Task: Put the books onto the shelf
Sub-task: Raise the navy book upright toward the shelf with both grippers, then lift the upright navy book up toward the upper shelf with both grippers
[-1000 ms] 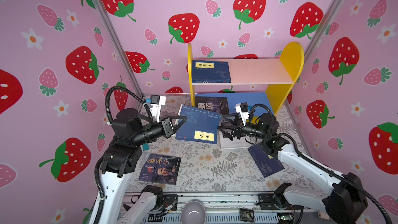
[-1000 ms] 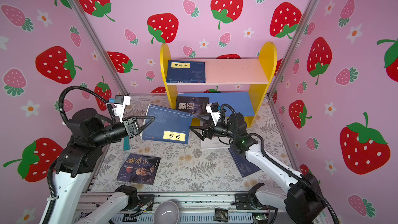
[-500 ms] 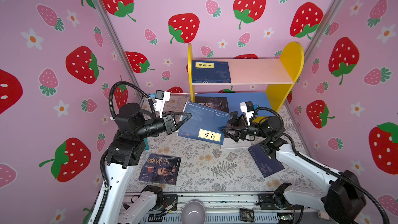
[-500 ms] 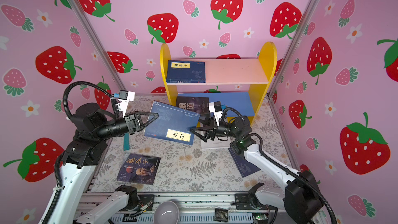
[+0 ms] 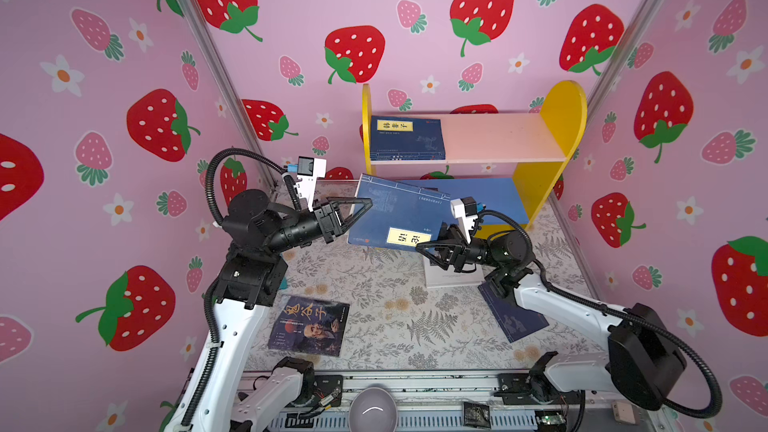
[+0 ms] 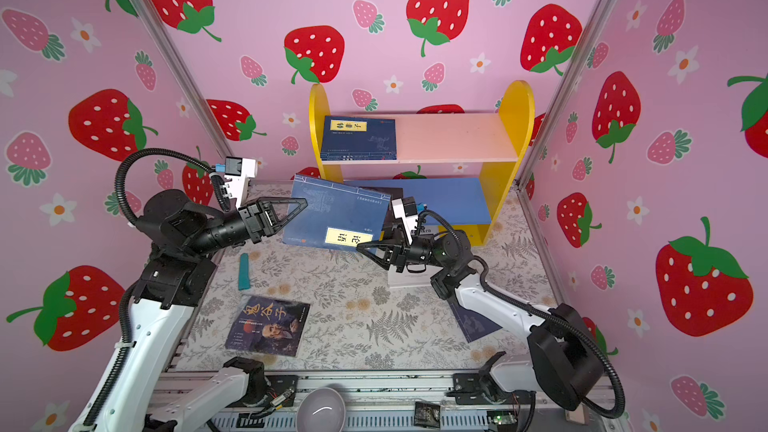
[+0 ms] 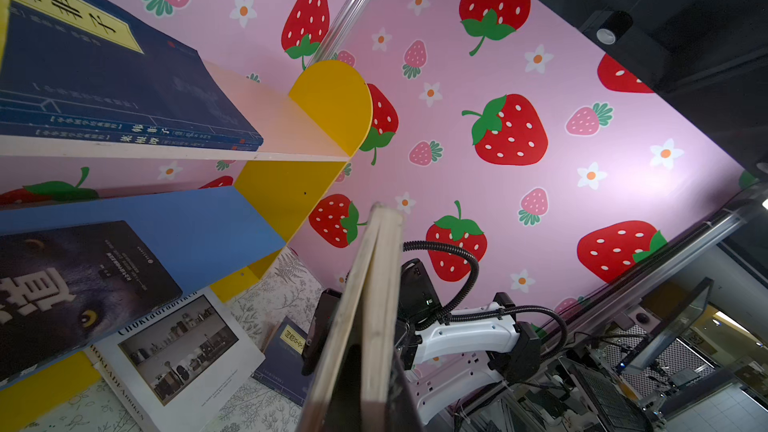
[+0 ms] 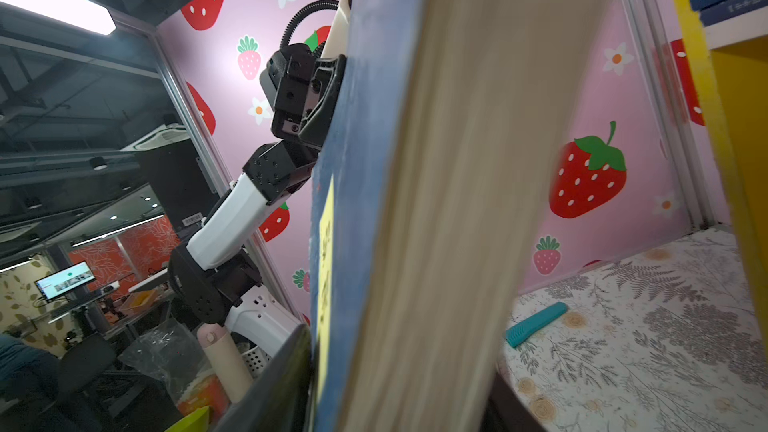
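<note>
Hanging tilted above the table [image 5: 395, 313] in front of the shelf [image 5: 561, 118], a blue book [image 5: 390, 214] with a yellow label is gripped at one edge by the clamped left gripper [image 5: 365, 204]. Its opposite near corner is straddled by the right gripper [image 5: 420, 246]; whether those fingers are pressing cannot be told. Two navy books [image 5: 405, 139] are stacked on the pink upper board [image 5: 498, 139], a black wolf-eye book [image 7: 75, 284] is laid on the blue lower board [image 5: 490, 197], and a portrait book [image 5: 309, 326] is seen flat on the table.

held book [image 8: 457, 201] — pages blurred | white book [image 5: 451, 278] — half hidden by right arm [image 5: 561, 305]
</note>
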